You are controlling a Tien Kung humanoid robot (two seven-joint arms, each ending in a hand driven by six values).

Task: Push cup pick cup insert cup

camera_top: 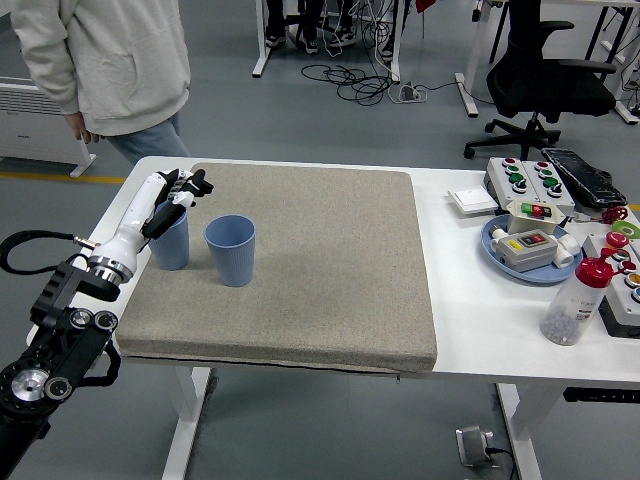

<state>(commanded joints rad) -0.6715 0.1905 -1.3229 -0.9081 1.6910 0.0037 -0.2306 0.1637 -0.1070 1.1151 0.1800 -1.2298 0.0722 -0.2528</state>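
Observation:
Two blue ribbed cups stand upright on the grey mat. The left cup is near the mat's left edge. The right cup is just beside it, with a small gap between them. My left hand is raised over the left cup's rim and hides it. Its fingers are spread and point to the far right, and I see no grip on the cup. My right arm is out of view.
A person in a grey hoodie stands close to the table's far left corner. At the right are a blue plate with a button box, more button boxes and a red-capped bottle.

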